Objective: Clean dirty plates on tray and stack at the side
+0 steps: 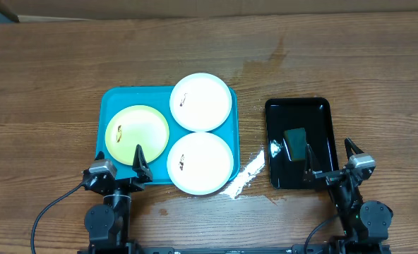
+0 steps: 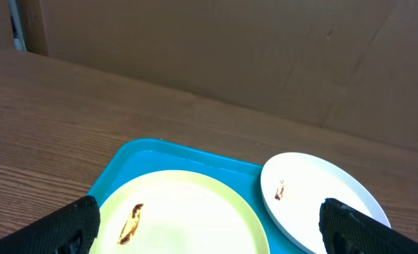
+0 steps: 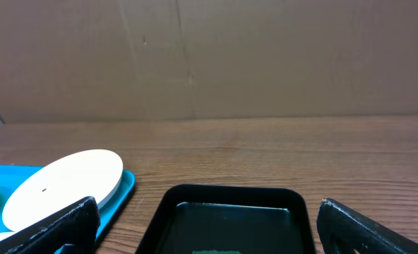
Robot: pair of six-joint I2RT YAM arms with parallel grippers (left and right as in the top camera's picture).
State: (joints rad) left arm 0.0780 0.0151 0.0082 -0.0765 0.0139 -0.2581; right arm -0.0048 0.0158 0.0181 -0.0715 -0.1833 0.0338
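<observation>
The turquoise tray [image 1: 114, 99] holds three plates. A pale yellow-green plate [image 1: 137, 134] lies at its left, one white plate [image 1: 202, 102] overhangs the far right corner, and another white plate [image 1: 200, 162] overhangs the near right corner. Each carries a small dark smear. My left gripper [image 1: 118, 158] stands open at the tray's near edge, above the yellow-green plate [image 2: 188, 212], whose brown smear [image 2: 130, 223] shows between the fingers [image 2: 71, 226]. My right gripper [image 1: 329, 152] is open and empty over the near end of the black tray [image 1: 297, 106].
A dark green sponge [image 1: 294, 141] lies in the black tray [image 3: 230, 192]. A white streak [image 1: 246, 175] marks the wood between the two trays, and a damp patch [image 1: 265, 67] sits farther back. A brown cardboard wall [image 3: 209, 56] closes the table's far side.
</observation>
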